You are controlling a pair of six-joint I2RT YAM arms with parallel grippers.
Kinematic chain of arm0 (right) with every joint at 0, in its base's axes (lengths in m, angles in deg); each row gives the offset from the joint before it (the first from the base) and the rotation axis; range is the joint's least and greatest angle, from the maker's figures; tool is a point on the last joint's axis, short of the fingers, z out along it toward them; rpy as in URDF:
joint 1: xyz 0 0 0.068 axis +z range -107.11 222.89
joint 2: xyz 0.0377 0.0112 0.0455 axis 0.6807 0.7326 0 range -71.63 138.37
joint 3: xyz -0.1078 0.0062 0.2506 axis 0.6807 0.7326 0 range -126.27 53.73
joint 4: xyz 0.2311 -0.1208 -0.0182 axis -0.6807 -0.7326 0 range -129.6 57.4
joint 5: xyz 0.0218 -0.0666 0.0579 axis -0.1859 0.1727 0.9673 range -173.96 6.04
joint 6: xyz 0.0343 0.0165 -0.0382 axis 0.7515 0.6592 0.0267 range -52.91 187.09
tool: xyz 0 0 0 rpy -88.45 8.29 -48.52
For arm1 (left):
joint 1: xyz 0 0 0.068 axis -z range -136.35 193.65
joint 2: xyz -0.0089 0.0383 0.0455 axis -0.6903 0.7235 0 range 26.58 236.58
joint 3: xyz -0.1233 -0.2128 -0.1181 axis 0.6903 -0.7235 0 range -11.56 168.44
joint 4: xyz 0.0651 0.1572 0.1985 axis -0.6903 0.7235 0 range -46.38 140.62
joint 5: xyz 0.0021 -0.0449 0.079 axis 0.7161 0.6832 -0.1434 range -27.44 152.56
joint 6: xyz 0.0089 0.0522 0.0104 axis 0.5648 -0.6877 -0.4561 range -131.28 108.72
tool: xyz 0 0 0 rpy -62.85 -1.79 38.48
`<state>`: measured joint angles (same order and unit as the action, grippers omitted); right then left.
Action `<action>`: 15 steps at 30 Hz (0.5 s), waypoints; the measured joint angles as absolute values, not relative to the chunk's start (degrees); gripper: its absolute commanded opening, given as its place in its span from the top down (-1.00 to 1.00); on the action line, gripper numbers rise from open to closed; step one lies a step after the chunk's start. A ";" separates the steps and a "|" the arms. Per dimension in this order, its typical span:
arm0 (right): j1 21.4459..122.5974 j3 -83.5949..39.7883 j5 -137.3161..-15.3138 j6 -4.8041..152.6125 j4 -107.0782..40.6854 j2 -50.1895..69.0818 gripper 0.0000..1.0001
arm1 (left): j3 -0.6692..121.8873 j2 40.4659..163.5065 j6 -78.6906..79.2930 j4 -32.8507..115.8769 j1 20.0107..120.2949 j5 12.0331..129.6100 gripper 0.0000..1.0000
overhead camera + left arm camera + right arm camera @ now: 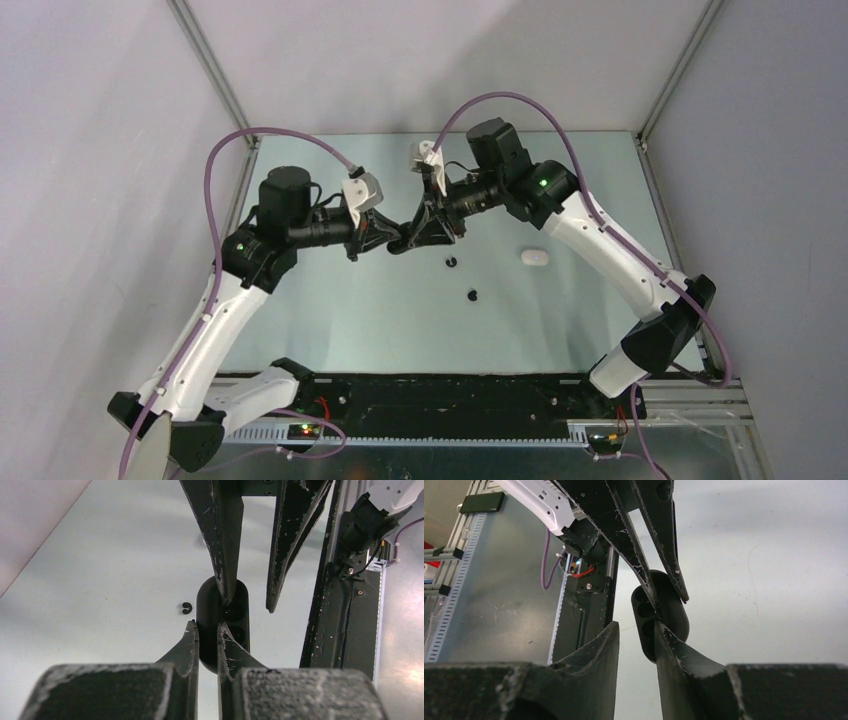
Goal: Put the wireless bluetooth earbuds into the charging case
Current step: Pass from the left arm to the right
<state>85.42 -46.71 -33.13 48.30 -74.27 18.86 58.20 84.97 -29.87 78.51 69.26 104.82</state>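
The charging case [206, 602] is held up open between the two pincers, over the middle of the tabletop [110, 570]. The left pincer [207, 628] is clamping narrowly on one half of it. The right pincer [636, 626] is standing partly open and gripping nothing, with one finger touching the case by its wells. A black earbud [451, 262] is lying nearby, a second black earbud [472, 295] nearer the bases, and a white oval object [534, 257] off to the right.

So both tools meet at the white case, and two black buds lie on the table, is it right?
No. The left tool and right tool meet at the black case, as the left wrist view shows; the white case lies apart. Two black buds lie on the table.
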 measured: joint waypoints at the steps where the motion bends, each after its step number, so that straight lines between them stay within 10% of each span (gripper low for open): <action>1: 85.46 -46.71 -33.15 48.28 -74.29 19.02 0.21 | 58.17 84.97 -29.89 78.51 69.26 104.69 1.00; 15: 83.87 -43.94 -32.69 44.43 -70.34 14.93 0.07 | 56.75 84.97 -29.80 78.66 69.70 105.98 1.00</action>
